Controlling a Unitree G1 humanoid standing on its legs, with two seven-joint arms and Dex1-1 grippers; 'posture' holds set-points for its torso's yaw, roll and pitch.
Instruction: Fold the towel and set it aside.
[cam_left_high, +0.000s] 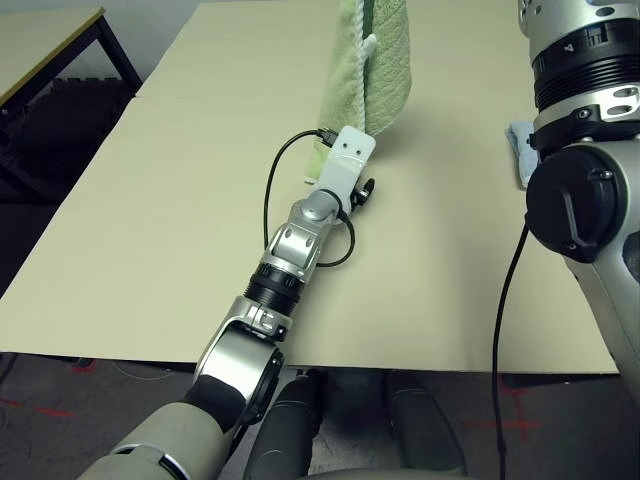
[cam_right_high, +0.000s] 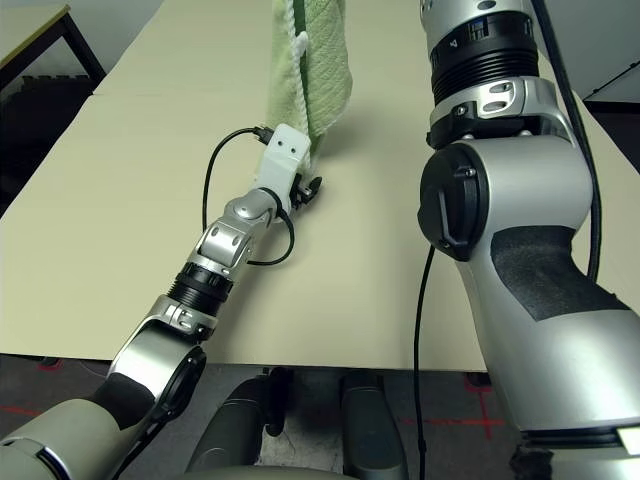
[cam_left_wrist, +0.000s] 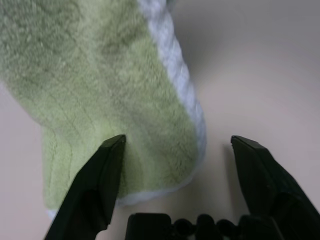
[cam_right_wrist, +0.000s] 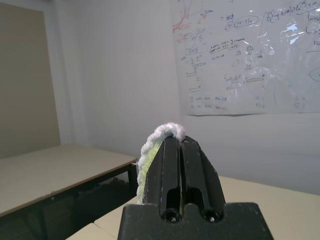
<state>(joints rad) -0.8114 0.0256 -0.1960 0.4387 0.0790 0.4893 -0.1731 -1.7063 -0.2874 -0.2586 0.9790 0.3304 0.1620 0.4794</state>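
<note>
Towel: light green terry with white stitched edging, hanging in a long drape at the upper centre of the head view, its lower end at or just above the pale table; contact there cannot be told. It hangs so because the right gripper has its two black fingers pressed shut on the white edging near the top, a tuft of that edging showing over the fingertips in the right wrist view; the raised right arm fills the right side of the frame and keeps the cloth lifted so gravity straightens it. Left gripper: fingers spread wide, holding nothing, level with the towel's lower end, one finger against the green pile and the other off to the side past the white edge. The silver left forearm reaches diagonally from the lower left toward that lower end, apparently to take a bottom corner so the two ends can be brought together. Small light blue cloth: at the right edge, partly behind the right arm, lying on the table, not involved. Fold judged not yet made.
</note>
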